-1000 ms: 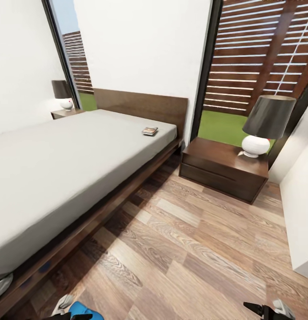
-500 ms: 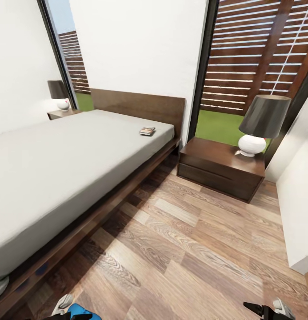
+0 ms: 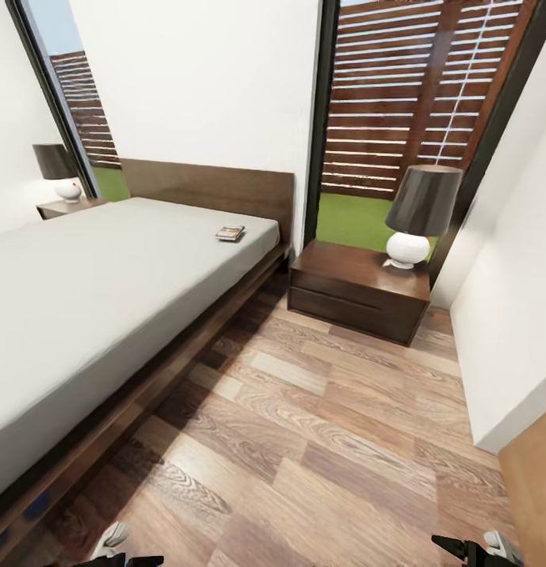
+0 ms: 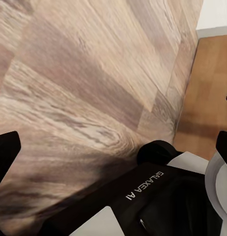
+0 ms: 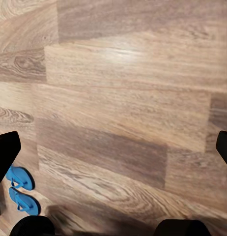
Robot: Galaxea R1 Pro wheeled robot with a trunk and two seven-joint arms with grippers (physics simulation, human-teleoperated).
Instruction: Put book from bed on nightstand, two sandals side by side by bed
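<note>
The bed (image 3: 107, 283) is stretching along the left of the head view with its plain grey mattress bearing the book (image 3: 230, 232), which is lying flat near the headboard end, close to the edge facing the nightstand (image 3: 358, 287). That nightstand is standing just beside the bed on the wooden floor (image 3: 320, 441) and carrying a black-shaded lamp (image 3: 418, 213) toward its far right corner (a second nightstand (image 3: 64, 206) with its own lamp is sitting beyond the bed). In the right wrist view the two sandals (image 5: 20, 189) are lying side by side on the floor boards.
</note>
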